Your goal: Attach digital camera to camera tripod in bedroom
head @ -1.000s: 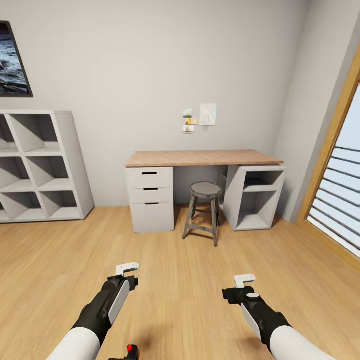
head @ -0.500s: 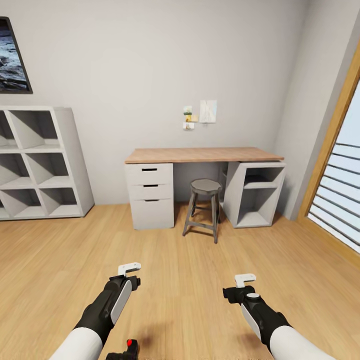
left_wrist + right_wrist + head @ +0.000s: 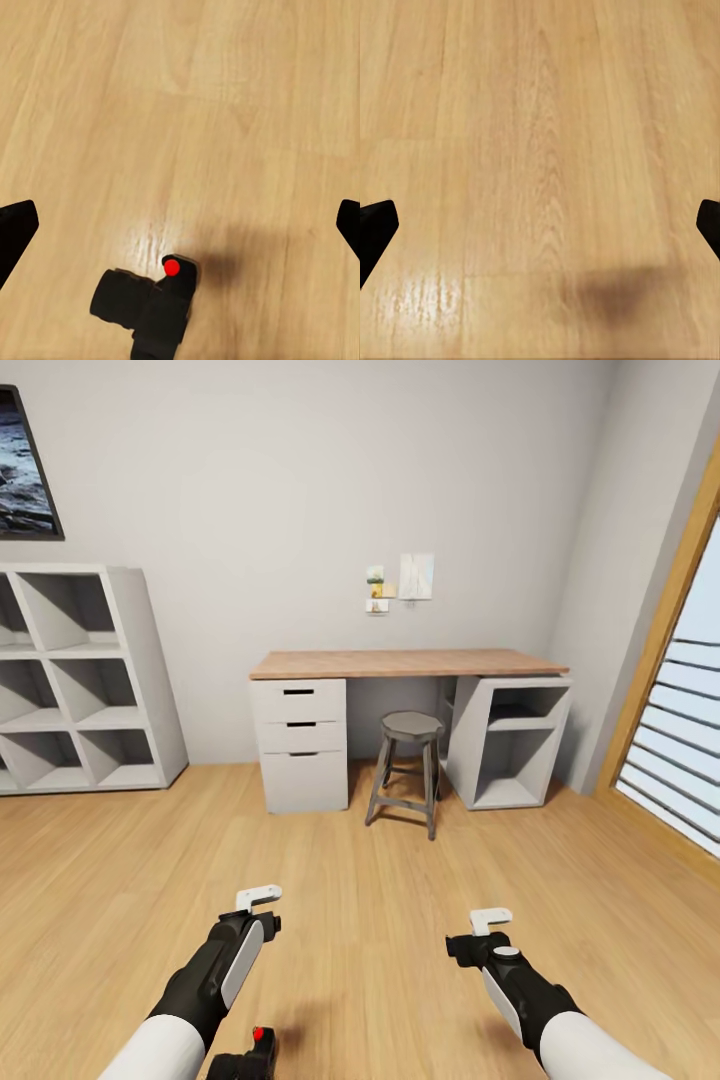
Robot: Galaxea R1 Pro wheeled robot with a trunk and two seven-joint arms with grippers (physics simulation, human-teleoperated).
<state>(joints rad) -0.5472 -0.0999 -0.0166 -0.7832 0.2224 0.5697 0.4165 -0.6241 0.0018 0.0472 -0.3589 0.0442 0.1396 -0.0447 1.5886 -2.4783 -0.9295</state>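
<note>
On the light wood floor (image 3: pixel 400 880) at the near edge of the head view, under the left forearm: digital camera (image 3: pixel 154 298), black, red button up, untouched. Left gripper (image 3: pixel 180 225): fingers spread wide, empty, above the camera. Right gripper (image 3: pixel 540 225): likewise spread, empty, over bare planks. Beyond: grey stool (image 3: pixel 408 765), wood-topped desk (image 3: pixel 400 663), white cube shelving (image 3: pixel 80 680).

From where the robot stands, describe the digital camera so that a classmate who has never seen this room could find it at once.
Start at the wooden desk against the far wall, then come back across the plank floor to the robot's own arms. The digital camera lies on the bare floor just below the left gripper: a small black box with a bright red button.
</note>
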